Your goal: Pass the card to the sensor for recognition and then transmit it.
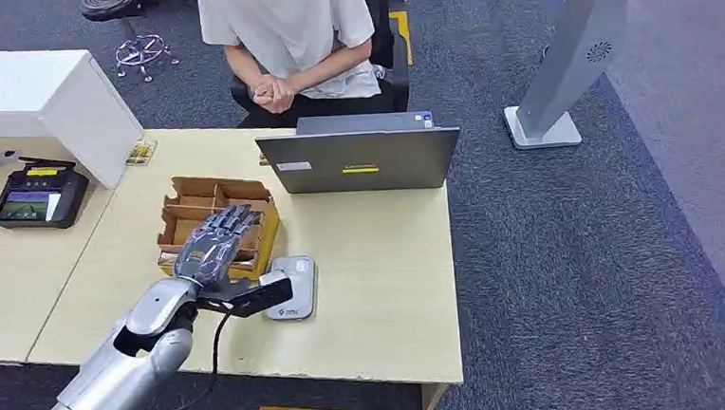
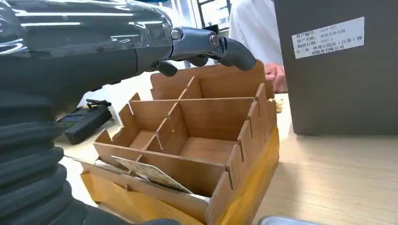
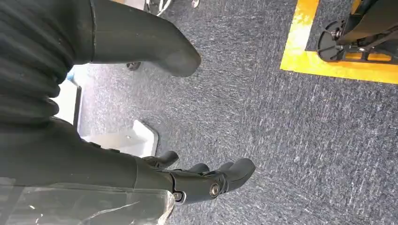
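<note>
My left hand point(image 1: 213, 245) hovers with its fingers spread over a wooden divided box point(image 1: 219, 223) on the table, holding nothing. In the left wrist view the fingers point(image 2: 209, 44) stretch above the box point(image 2: 197, 140). A pale patterned card point(image 2: 151, 174) leans in the box's compartment closest to the wrist camera. The grey card sensor point(image 1: 293, 287) lies flat on the table just right of the box, beside my thumb point(image 1: 255, 297). My right hand point(image 3: 202, 180) hangs over blue carpet, fingers apart and empty.
An open grey laptop point(image 1: 361, 159) stands behind the sensor, and a person point(image 1: 287, 38) sits beyond it with clasped hands. A black remote controller point(image 1: 37, 196) and a white box point(image 1: 43, 101) are at the left. A white stand point(image 1: 564, 69) rises on the carpet to the right.
</note>
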{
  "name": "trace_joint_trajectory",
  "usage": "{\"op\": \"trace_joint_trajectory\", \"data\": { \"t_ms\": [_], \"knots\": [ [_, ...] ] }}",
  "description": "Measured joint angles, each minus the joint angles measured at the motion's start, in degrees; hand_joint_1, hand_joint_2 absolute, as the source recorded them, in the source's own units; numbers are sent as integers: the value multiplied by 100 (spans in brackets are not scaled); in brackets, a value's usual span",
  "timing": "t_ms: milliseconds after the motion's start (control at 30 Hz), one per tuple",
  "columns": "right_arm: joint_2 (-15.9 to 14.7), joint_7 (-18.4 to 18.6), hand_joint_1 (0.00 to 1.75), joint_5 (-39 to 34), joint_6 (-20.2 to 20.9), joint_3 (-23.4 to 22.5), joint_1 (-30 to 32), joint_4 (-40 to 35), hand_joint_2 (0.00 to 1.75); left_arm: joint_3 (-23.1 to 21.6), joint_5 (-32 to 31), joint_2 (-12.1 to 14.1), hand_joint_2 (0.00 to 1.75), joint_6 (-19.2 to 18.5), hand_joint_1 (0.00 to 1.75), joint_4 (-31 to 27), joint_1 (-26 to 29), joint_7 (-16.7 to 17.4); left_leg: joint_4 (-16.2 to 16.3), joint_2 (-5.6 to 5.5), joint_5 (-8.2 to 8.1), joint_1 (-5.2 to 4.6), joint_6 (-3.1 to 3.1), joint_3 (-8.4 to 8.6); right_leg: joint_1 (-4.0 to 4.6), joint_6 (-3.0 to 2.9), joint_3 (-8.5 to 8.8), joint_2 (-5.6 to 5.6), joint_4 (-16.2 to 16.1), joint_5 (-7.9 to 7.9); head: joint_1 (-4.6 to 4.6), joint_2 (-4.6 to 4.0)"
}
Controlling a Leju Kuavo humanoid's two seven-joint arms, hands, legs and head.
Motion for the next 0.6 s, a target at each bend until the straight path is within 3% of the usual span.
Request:
{"op": "trace_joint_trajectory", "data": {
  "t_ms": [600],
  "knots": [
    [0,17,0,9,20,-74,1,0,175,2,-96,-4,175,90,0,59,54,77,0,0,0,0,0,-1,0,0,1,0,0,0,0,0]
  ]
}}
